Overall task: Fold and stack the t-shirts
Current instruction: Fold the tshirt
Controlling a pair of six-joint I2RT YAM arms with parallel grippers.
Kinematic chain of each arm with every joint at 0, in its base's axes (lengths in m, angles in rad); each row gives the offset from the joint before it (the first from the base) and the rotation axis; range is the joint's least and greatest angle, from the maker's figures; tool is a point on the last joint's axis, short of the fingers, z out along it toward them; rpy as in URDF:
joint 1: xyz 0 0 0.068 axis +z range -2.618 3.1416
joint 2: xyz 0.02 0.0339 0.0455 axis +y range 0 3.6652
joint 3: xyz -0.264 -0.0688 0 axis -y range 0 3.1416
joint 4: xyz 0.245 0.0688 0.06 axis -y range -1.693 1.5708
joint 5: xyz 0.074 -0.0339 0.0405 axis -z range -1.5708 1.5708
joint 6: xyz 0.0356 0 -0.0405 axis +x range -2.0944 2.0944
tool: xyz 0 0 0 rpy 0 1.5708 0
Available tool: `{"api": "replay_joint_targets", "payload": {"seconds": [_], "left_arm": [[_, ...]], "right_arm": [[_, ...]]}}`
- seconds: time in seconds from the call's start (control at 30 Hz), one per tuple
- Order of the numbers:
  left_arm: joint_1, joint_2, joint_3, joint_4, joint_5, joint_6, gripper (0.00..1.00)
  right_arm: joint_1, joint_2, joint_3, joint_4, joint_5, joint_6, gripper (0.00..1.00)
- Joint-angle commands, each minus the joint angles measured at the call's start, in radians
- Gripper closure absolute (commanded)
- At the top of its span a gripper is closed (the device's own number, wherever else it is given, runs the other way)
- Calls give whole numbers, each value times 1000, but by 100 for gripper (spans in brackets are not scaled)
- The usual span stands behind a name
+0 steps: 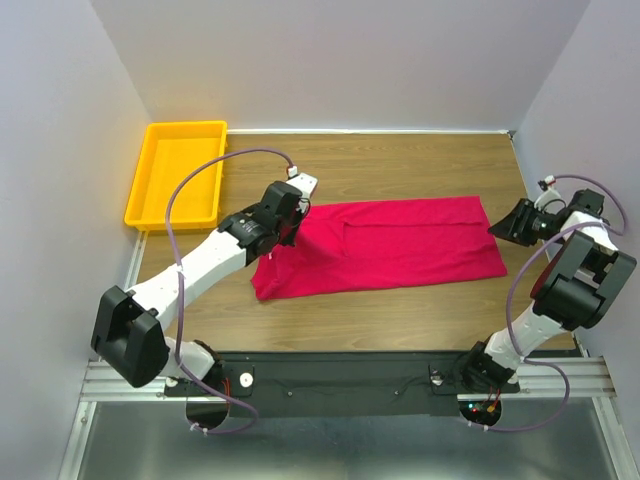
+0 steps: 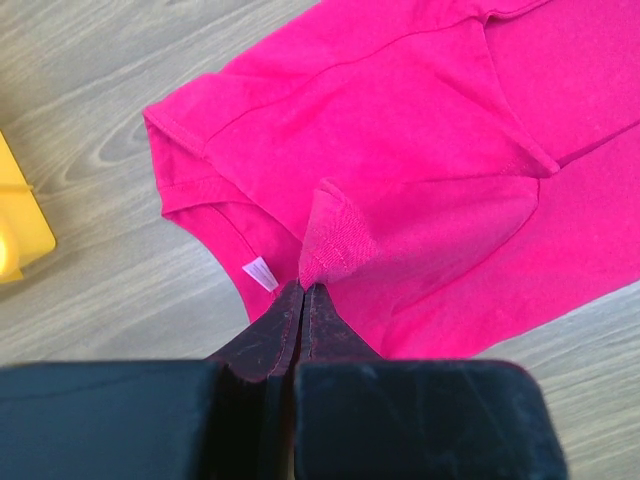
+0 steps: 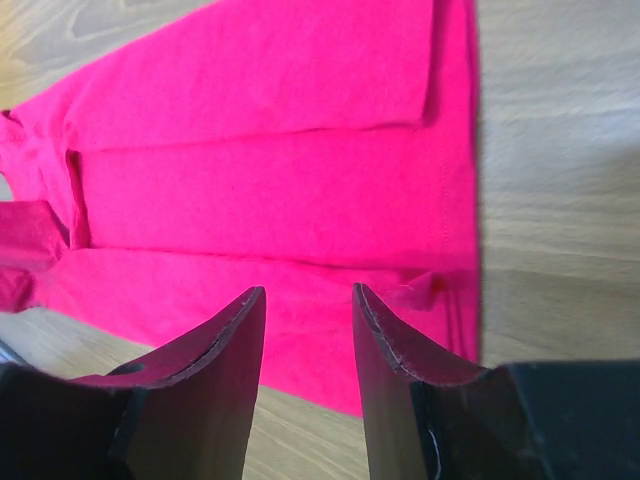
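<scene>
Left claw pinching the collar end, right claw apart at the hem: 1 shirt, cross-fold in hand.

My left claw (image 2: 303, 290) is clamped together on a small raised peak of cloth just beside the small white neck label (image 2: 261, 273) of the crimson-red short-sleeved t-shirt (image 1: 390, 245). My right claw (image 3: 308, 292) hangs with its 2 jaws apart above the hem end, holding nothing. The shirt lies as a long band across the middle of the wooden tabletop (image 1: 400, 160), both long sides already turned in, hem toward the right edge. The yellow plastic tray (image 1: 186, 125) sits well apart in the far left corner. I judge the lengthwise folds done and the fold across the band next. That calls for lifting the collar end and carrying it over toward the hem, with my right claw pinning or gripping that hem so that the thin cloth does not drag.
</scene>
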Motion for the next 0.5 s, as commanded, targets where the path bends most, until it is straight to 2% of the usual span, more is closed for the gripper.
{"api": "replay_joint_targets", "payload": {"seconds": [0.0,0.47], "left_arm": [[8,6,67,57,-7,60,100],[8,77,90,117,79,206,100]], "right_arm": [[8,-41,-54,19,-37,-29,54],[8,-46,-113,20,-54,-49,54]]}}
